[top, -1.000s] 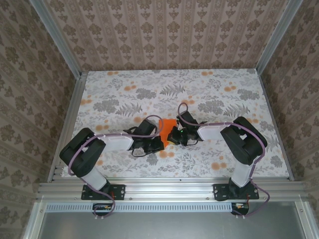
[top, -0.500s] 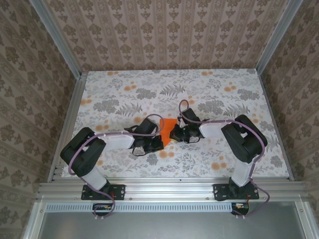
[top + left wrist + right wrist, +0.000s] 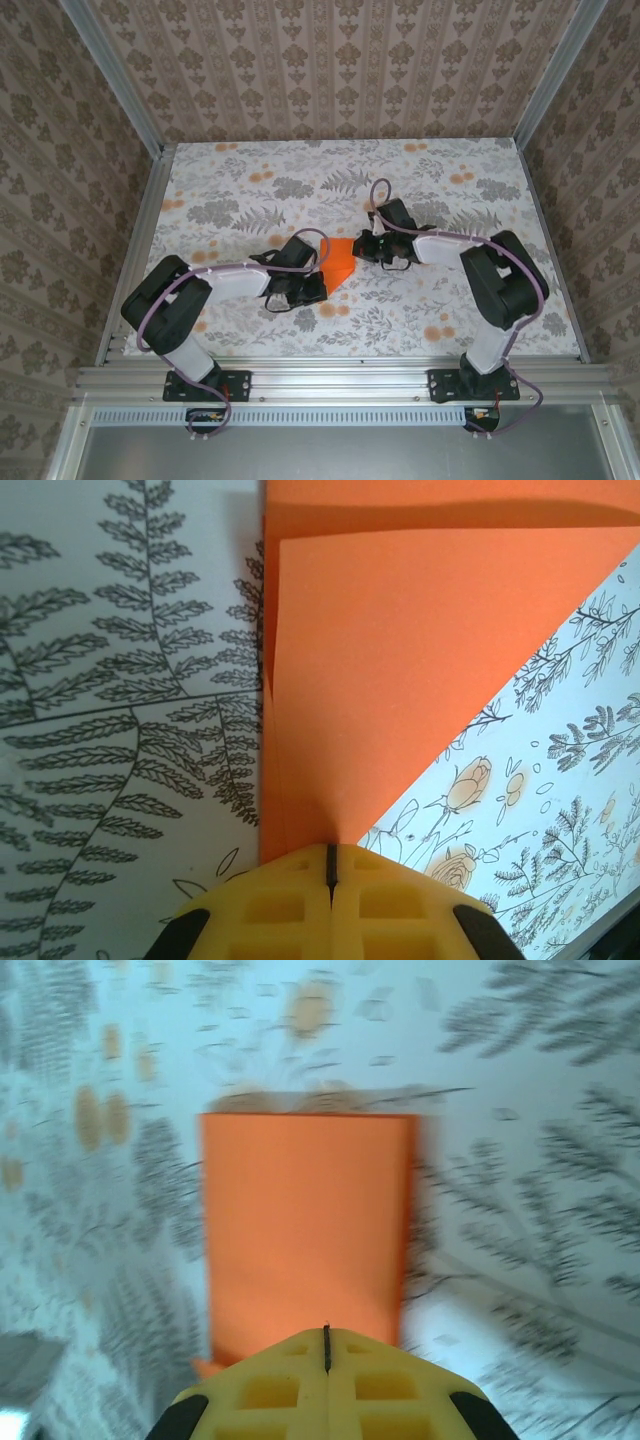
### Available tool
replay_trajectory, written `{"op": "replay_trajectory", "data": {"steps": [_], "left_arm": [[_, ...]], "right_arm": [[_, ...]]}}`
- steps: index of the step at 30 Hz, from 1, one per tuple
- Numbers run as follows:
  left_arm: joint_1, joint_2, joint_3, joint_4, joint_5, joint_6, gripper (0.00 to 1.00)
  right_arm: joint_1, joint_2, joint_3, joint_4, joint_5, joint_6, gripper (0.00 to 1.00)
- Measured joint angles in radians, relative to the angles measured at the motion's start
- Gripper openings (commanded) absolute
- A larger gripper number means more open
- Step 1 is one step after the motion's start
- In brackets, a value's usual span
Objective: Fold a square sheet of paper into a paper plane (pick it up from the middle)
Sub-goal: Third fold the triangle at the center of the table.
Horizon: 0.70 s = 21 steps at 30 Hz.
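Left tool: jaws shut, pinching the narrow end of the folded orange paper, which fans out ahead over the desk. Right tool: jaws shut at the paper's opposite edge; view blurred, so I cannot tell whether it grips. Paper lies between both tools. Change: right tool has shifted rightward and farther out than a second ago.

orange paper cut by top edge, floral tabletop sharp

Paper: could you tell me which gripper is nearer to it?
Left: the left gripper pinches a corner of the paper; the right gripper sits beside the opposite edge.
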Motion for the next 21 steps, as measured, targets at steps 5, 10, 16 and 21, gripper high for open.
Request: {"op": "replay_trajectory", "data": {"steps": [5, 10, 16, 21], "left_arm": [[-0.001, 0.000, 0.005, -0.012, -0.004, 0.000, 0.03], [-0.004, 0.002, 0.010, -0.019, -0.008, 0.000, 0.03], [-0.003, 0.006, 0.015, -0.026, -0.007, 0.000, 0.03], [-0.004, 0.006, 0.016, -0.027, -0.007, 0.000, 0.03]], "right_arm": [[0.083, -0.089, -0.021, 0.006, 0.000, 0.003, 0.03], [0.157, -0.069, -0.062, 0.014, -0.005, 0.049, 0.03], [0.188, 0.014, -0.083, 0.067, -0.035, 0.093, 0.03], [0.183, 0.061, -0.084, 0.075, -0.043, 0.096, 0.02]]}}
